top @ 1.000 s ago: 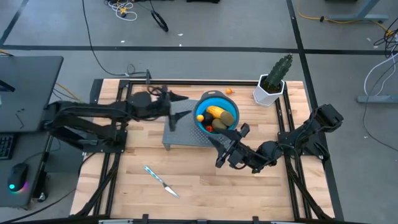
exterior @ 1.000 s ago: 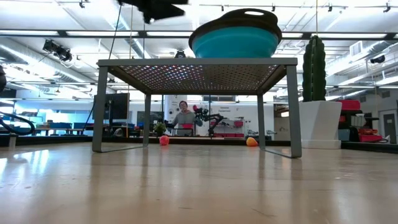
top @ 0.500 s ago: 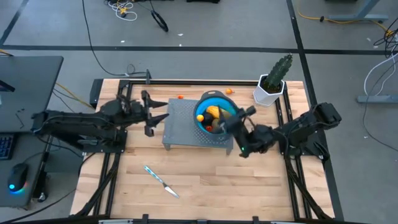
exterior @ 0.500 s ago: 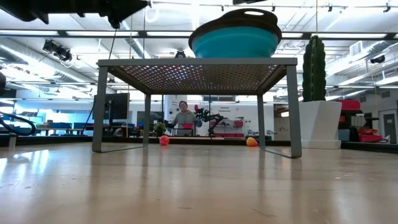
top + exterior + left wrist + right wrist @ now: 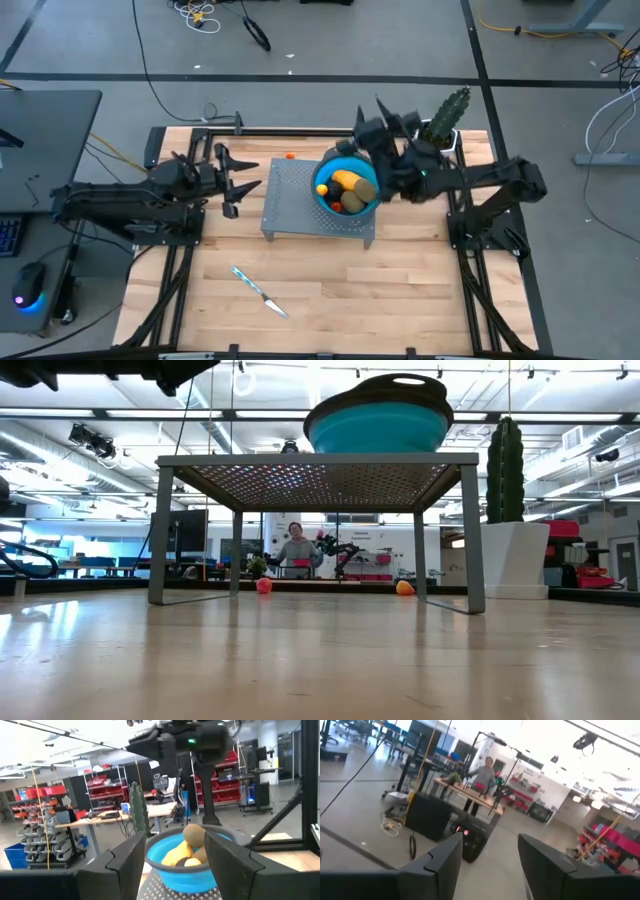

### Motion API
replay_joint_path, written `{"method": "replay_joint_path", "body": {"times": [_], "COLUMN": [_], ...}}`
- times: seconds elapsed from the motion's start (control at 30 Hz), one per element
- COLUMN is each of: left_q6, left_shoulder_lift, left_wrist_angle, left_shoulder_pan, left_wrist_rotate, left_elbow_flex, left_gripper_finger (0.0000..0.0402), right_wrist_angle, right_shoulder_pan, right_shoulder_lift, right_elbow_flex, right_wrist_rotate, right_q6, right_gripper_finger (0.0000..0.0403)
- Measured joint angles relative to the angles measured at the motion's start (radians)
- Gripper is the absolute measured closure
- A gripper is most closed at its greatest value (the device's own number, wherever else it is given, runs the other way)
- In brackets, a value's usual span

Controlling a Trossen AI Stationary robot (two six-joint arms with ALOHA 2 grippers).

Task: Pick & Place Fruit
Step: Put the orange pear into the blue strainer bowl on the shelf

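Note:
A round blue bowl [image 5: 330, 170] stands on a grey perforated rack [image 5: 295, 200]. In it lie a yellow-orange oval [image 5: 348, 180], an olive-brown oval [image 5: 364, 191], a dark round fruit [image 5: 322, 189] and a small red piece [image 5: 337, 207]. The left wrist view shows the bowl [image 5: 172, 870] with the fruit heaped inside. A tiny orange piece [image 5: 290, 156] lies on the table beyond the rack; the low view shows a red piece [image 5: 264, 586] and an orange one [image 5: 404, 588]. My left gripper [image 5: 243, 178] hangs open left of the rack. My right gripper [image 5: 372, 108] is open, raised beyond the bowl.
A potted cactus [image 5: 437, 140] stands at the far right corner, close to my right arm. A slim knife [image 5: 260, 290] lies on the near left part of the table. A person [image 5: 482, 770] stands far off in the room.
My right gripper has swung from the rack's near side up over the bowl toward the table's far edge, turning until it points away from the table. My left gripper has drawn back from over the rack toward the table's left.

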Motion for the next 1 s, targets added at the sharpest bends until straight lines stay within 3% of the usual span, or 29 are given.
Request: {"method": "replay_joint_path", "body": {"times": [0.13,0.3,0.47,0.63,0.73,1.0], "left_q6": [0.01,0.031,0.05,0.064,0.071,0.06], "left_shoulder_lift": [-0.063,-0.122,-0.156,-0.165,-0.165,-0.164], "left_wrist_angle": [-0.078,-0.102,-0.13,-0.149,-0.177,-0.27], "left_shoulder_pan": [0.0,0.0,0.0,0.0,0.0,0.0], "left_wrist_rotate": [0.0,0.0,-0.008,-0.013,-0.032,-0.117], "left_elbow_flex": [0.0,0.0,0.0,0.0,0.0,0.0], "left_gripper_finger": [0.0191,0.0191,0.0191,0.0191,0.0191,0.0191], "right_wrist_angle": [-0.248,-0.666,-0.994,-1.148,-1.174,-1.061], "right_shoulder_pan": [-0.087,-0.22,-0.42,-0.595,-0.632,-0.651], "right_shoulder_lift": [-0.001,0.002,0.001,0.003,0.007,0.009], "right_elbow_flex": [0.034,0.102,0.159,0.146,0.109,-0.062], "right_wrist_rotate": [-0.172,-0.567,-0.879,-1.231,-1.284,-1.219], "right_q6": [0.153,0.514,0.935,1.142,1.129,1.037], "right_gripper_finger": [0.0201,0.0201,0.0201,0.0201,0.0201,0.0201]}}
